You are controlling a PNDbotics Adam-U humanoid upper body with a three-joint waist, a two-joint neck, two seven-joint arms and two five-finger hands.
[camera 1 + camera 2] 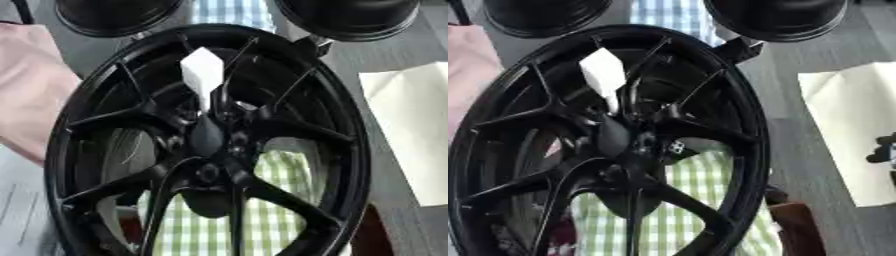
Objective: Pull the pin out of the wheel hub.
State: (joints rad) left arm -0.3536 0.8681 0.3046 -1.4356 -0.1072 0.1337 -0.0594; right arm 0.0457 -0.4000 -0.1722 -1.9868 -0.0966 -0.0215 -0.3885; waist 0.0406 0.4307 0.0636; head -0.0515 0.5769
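At the left edge of the frame lies a pink cloth. The black wheel fills the centre, standing over a green checked cloth. A white pin sits upper centre, its narrow end still down among the spokes by the hub, so the pull looks not yet done. White paper lies right. At the right edge something dark shows; whether it is a robot hand, or how its fingers stand, I cannot tell.
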